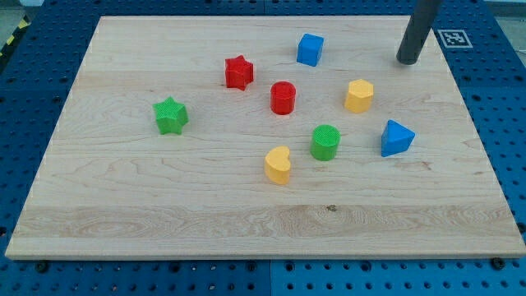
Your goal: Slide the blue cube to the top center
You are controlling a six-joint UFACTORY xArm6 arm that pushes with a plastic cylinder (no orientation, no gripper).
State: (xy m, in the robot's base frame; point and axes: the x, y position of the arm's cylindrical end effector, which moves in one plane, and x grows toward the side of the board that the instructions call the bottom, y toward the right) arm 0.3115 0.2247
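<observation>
Straight dark rod entering from the view's top right, my tip (408, 61) resting on the pale wooden board (164, 214) near its upper right corner. No jaws on this rod, so nothing grasped or clenched; tip bare, touching no block.

Small blue cube (310, 49), the task's block, near the view's top edge, a little right of centre, well apart from my tip and to its left. Open wood between the two.

Yellow hexagonal block (359, 95) below and left of my tip, nearer to it than the cube yet still clear of it. Blue triangular block (396, 138) lower down on the right side, almost straight beneath the tip in the view.

Red star-shaped block (238, 72) left of the blue cube, apart from it. Red cylinder (283, 97) just below and right of the star, below and left of the cube. Green cylinder (325, 141) near the board's middle, with a yellow heart-like block (279, 164) beside it to the lower left, close but not touching. Green star-shaped block (170, 115) alone on the view's left half.

Blue perforated table surface (33, 99) all round the board, with a black-and-white marker tag (451, 38) just beyond the board's top right corner, right of the rod.
</observation>
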